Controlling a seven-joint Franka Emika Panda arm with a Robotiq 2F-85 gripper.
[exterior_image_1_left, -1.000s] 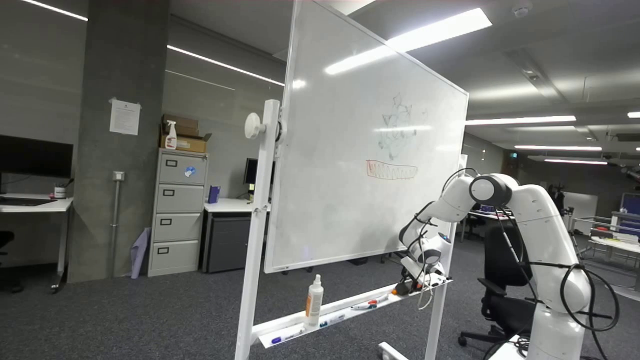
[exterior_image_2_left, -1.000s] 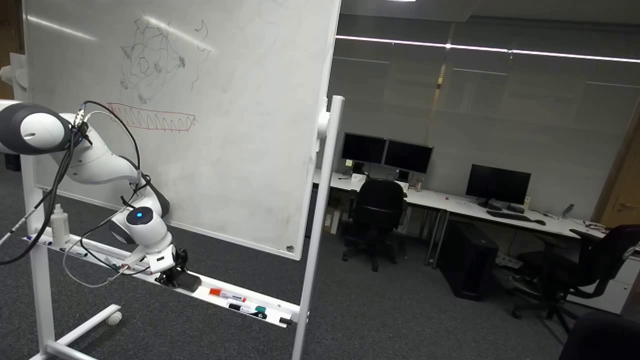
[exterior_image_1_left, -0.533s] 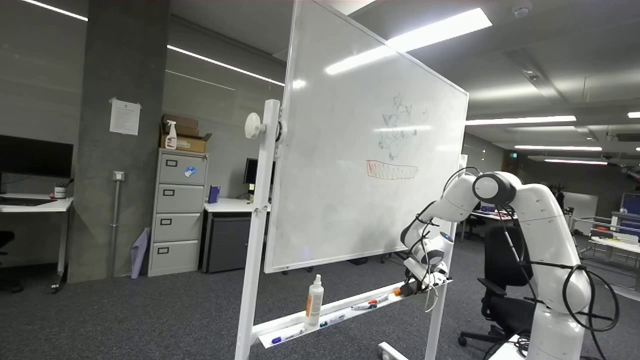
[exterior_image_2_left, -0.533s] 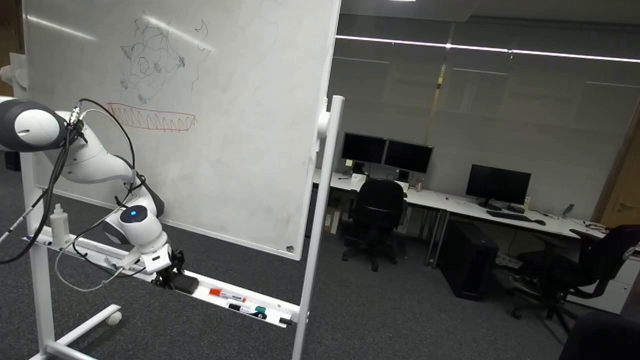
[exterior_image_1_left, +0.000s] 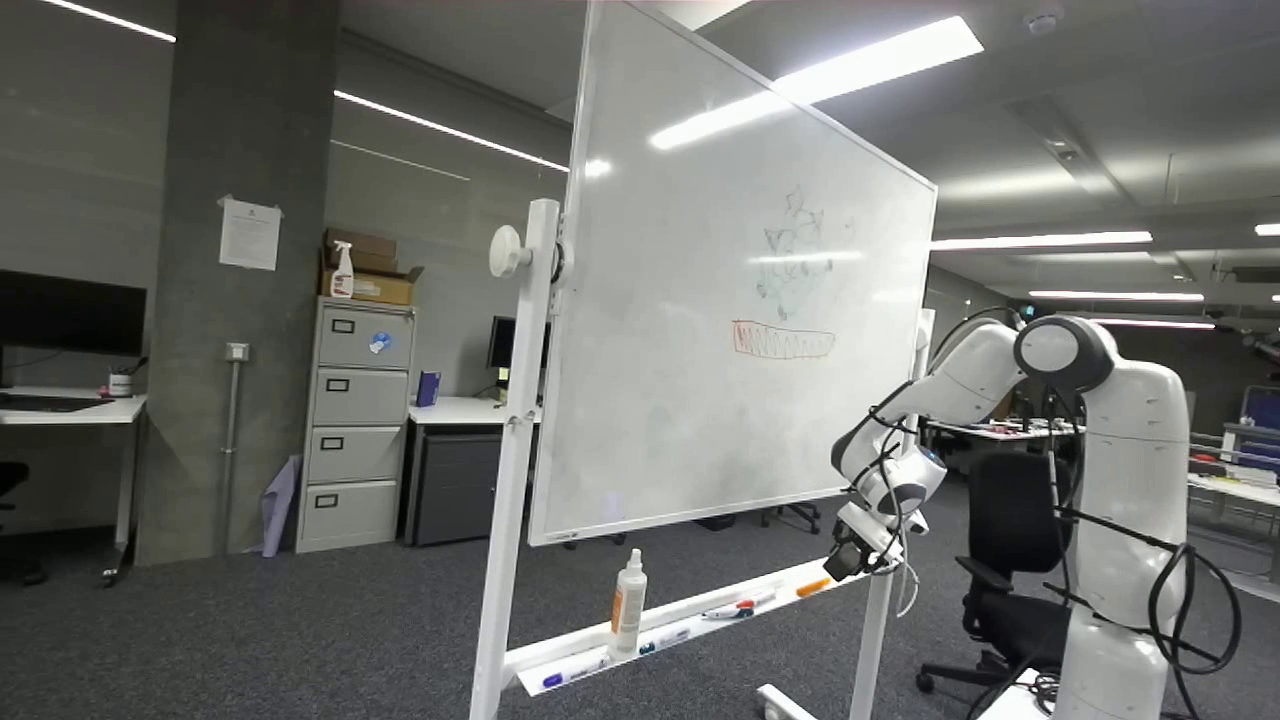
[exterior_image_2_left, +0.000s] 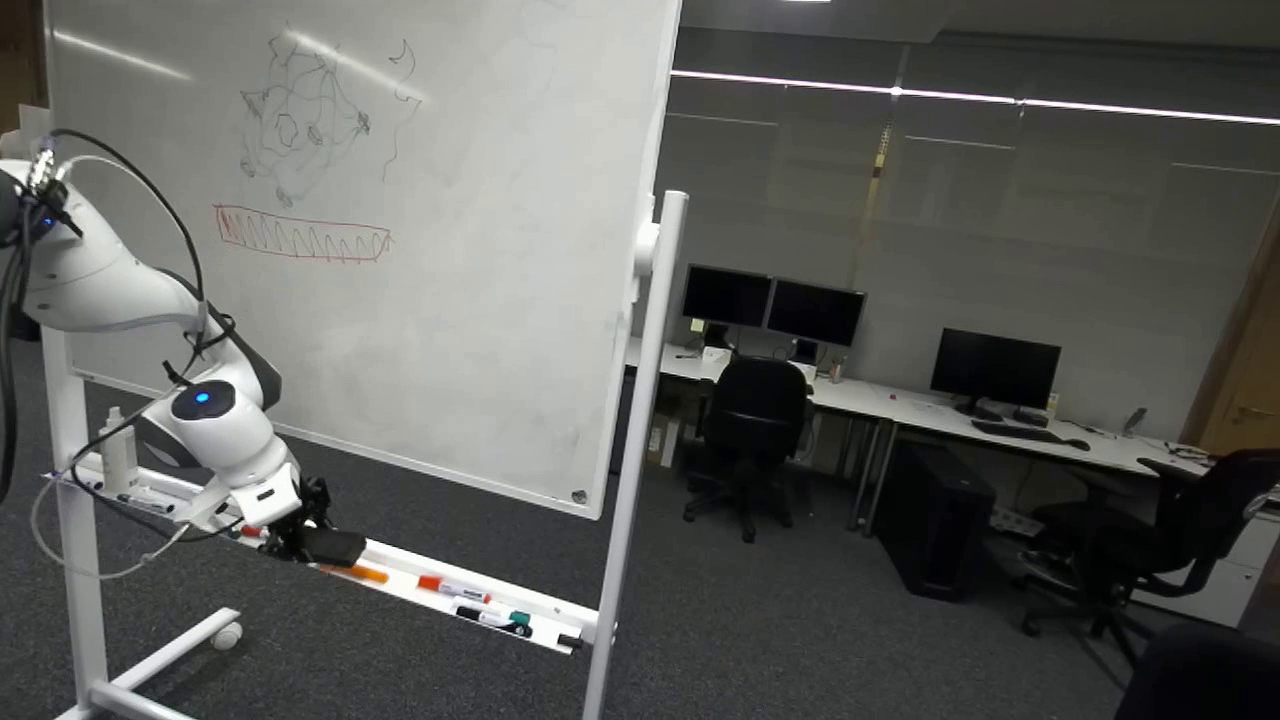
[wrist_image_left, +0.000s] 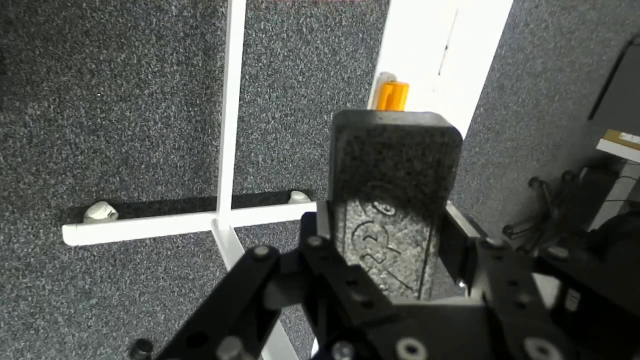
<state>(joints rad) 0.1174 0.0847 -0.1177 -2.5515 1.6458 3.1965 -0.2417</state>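
Hand (wrist_image_left: 390, 225), jaws well apart, gripping a dark block (wrist_image_left: 392, 165)

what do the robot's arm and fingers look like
The Franka Panda arm is glossy white and rounded, with dark grey joint bands and black cables running along it. A blue light glows on a dark round cap. The black fingers are jointed, with round screw heads.

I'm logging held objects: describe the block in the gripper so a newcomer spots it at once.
Find the big whiteboard, then the narrow white tray below it. By the tray, the gripper holds the block, dark with rounded corners. It is broad, unlike the slim orange stick and the markers lying on the tray.
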